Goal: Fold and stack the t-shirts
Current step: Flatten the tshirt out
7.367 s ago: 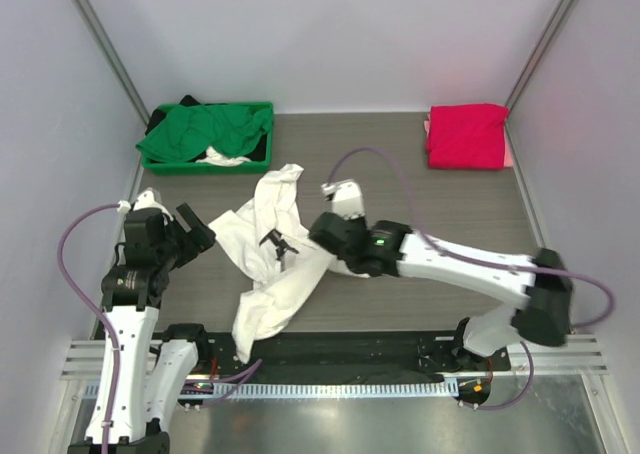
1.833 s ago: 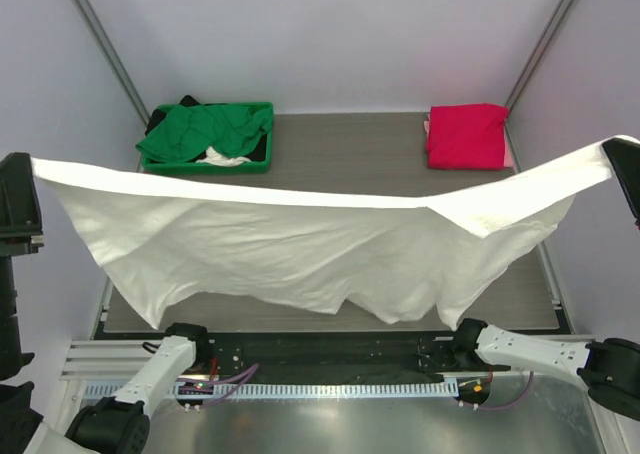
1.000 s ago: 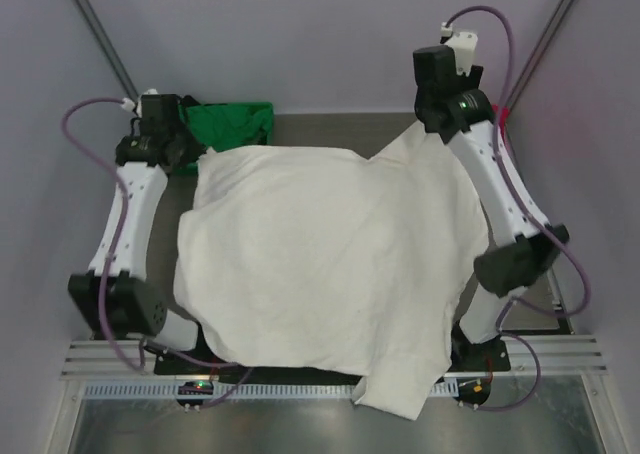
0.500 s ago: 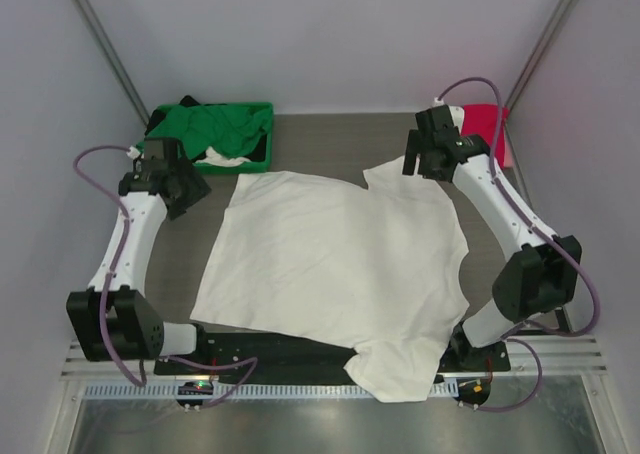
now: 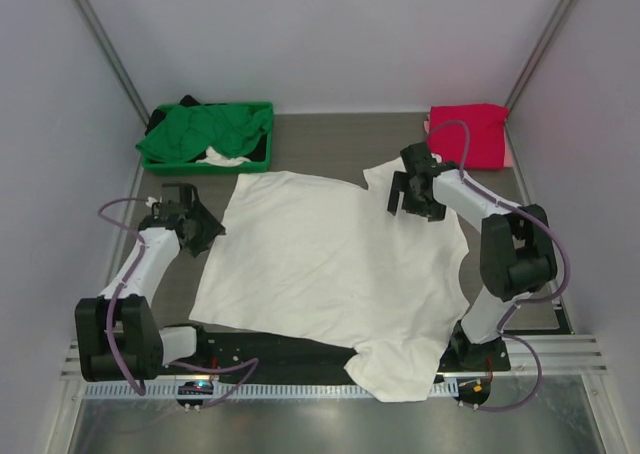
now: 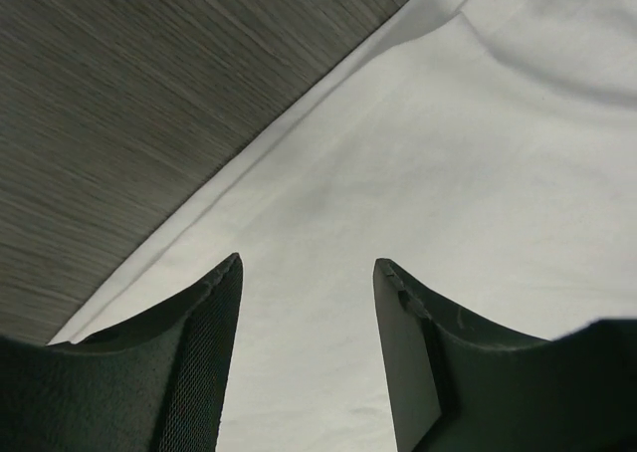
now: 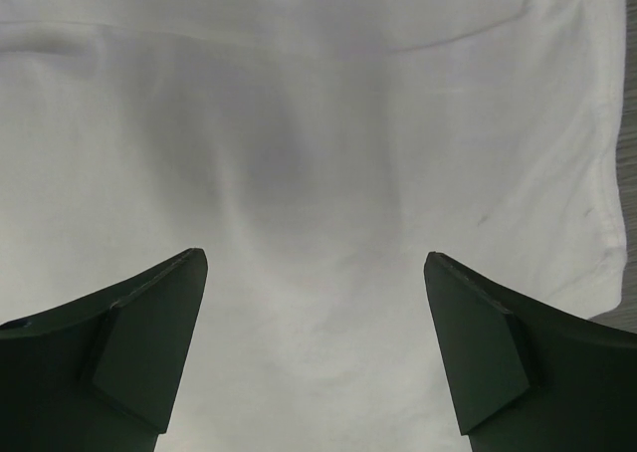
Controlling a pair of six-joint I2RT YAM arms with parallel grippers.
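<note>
The left gripper (image 5: 207, 230) is found with its jaws apart and nothing between them. In the left wrist view its fingers (image 6: 199, 362) are seen low over the white tee (image 5: 330, 264), just inside that garment's edge, with bare table (image 6: 119, 104) beyond at 10 o'clock. Contact between fingers and cloth cannot be confirmed. In the top view this gripper is placed at the tee's 9 o'clock edge.

The right gripper (image 5: 410, 196) is found spread wide, with nothing held. In the right wrist view its fingers (image 7: 139, 347) are seen on either side of smooth white cloth, a hem line crossing at 12 o'clock. In the top view this gripper is placed over the tee's 1 o'clock part, just beside the far sleeve.

The white tee is laid open and nearly flat across the middle of the table, unfolded. One sleeve is pointed to 1 o'clock. The other sleeve is draped over the near table edge and onto the arms' mounting rail at 5 o'clock.

A pink-red tee (image 5: 468, 134) is noted folded at the table's 1 o'clock corner, close to the white one.

A green bin (image 5: 262, 159) is noted at 11 o'clock. A crumpled green tee (image 5: 205, 129) is piled in it, with white cloth (image 5: 225, 157) and a dark item (image 5: 185, 102) showing around it.
</note>
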